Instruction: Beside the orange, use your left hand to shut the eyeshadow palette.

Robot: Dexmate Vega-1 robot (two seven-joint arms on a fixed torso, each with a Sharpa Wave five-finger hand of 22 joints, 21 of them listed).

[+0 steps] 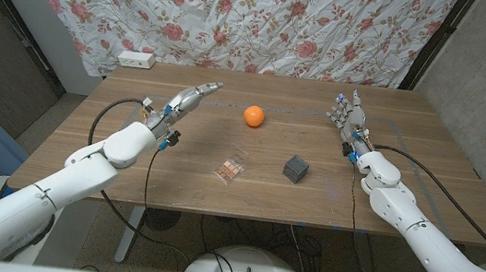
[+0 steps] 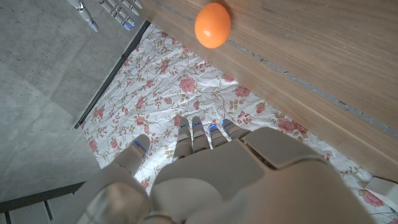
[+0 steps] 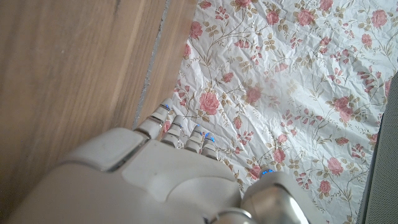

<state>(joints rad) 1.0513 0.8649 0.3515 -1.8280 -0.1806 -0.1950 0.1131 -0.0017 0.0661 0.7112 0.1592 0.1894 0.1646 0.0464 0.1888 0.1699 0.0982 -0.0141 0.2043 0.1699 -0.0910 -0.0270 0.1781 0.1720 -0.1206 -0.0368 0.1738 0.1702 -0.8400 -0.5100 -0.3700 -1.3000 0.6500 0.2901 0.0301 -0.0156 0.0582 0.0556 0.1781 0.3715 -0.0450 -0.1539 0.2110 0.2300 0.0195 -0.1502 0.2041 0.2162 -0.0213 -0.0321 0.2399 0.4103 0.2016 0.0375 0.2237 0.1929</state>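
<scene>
Palette [image 1: 231, 170] lies open on worktop [image 1: 173, 174], below orange [image 1: 254, 116]. Left hand [image 1: 188, 100] empty, fingers extended, well apart. Bring it over lid, press down gently. Right hand [image 1: 348, 116] open, idle.

We see open surface [image 1: 126, 177] between our left hand [image 1: 187, 101] and the eyeshadow palette [image 1: 231, 171]. The orange [image 1: 254, 116] sits beyond the palette, well apart from it; a dark cube [image 1: 295, 168] stands near the palette's right side.
</scene>
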